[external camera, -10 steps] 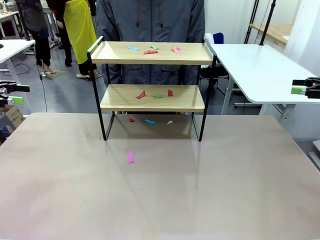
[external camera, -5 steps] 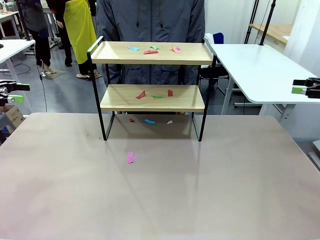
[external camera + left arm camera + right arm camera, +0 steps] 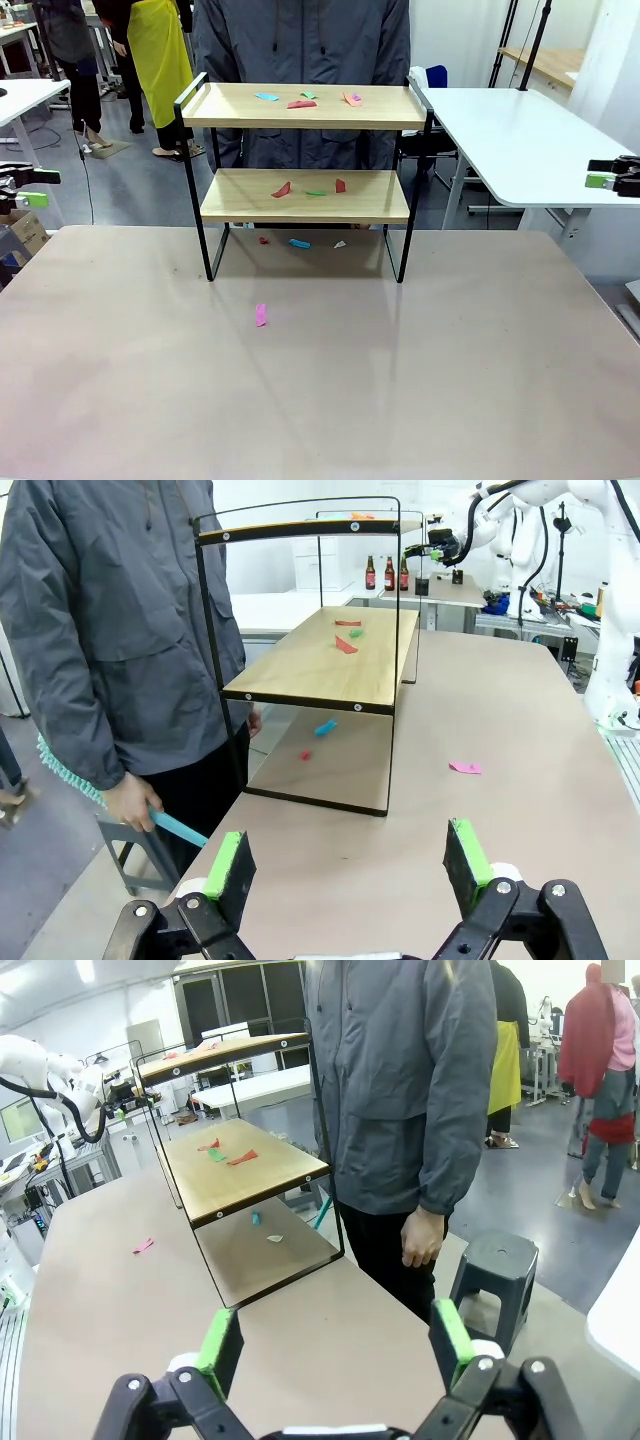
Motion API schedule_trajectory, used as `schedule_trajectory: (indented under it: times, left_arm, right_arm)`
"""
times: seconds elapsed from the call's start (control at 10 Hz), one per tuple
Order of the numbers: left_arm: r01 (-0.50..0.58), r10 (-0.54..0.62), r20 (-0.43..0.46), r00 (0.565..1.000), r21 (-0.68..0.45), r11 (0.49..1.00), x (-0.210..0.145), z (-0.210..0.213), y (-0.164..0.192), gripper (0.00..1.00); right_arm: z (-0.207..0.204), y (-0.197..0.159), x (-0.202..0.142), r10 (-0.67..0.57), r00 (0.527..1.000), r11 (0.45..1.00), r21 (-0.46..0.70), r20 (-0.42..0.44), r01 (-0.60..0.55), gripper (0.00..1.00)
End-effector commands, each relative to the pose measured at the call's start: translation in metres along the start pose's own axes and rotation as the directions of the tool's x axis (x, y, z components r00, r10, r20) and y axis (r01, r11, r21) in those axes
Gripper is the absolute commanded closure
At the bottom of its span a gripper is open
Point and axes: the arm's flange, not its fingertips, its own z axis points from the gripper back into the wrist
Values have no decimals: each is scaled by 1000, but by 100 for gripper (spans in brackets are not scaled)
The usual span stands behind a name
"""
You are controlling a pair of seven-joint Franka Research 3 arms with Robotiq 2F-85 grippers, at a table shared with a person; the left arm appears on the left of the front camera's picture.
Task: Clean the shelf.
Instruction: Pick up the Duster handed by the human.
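Note:
The shelf [image 3: 240, 203] stands at the table's far middle, two light wooden boards in a thin black frame. Coloured paper scraps [image 3: 301, 103] lie on its top board, more scraps [image 3: 283, 189] on the lower board, and a few on the table under it [image 3: 299, 243]. A pink scrap [image 3: 261, 315] lies in front of the rack. My left gripper [image 3: 32, 188] hangs open off the table's left edge, my right gripper [image 3: 605, 174] open off the right edge. The left wrist view has the open left gripper [image 3: 350, 860] facing the shelf [image 3: 310, 670] end-on; the right gripper [image 3: 335, 1345] faces the other end of the shelf [image 3: 235, 1180].
A person [image 3: 300, 40] in a grey jacket stands right behind the rack, holding a teal brush [image 3: 172, 826] low at their side. A grey stool [image 3: 495, 1265] stands near them. White tables [image 3: 510, 140] flank the work table [image 3: 320, 400].

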Motion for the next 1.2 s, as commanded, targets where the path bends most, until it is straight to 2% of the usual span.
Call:
schedule_trajectory:
  times: [0.0,1.1]
  left_arm:
    - [2,-2,-12,1000,-4,1000,1,0,0,0]
    - [2,-2,-12,1000,-4,1000,1,0,0,0]
  right_arm:
    - [-1,2,3,5,1000,1000,-4,3,-5,0]
    - [-1,2,3,5,1000,1000,-4,3,-5,0]
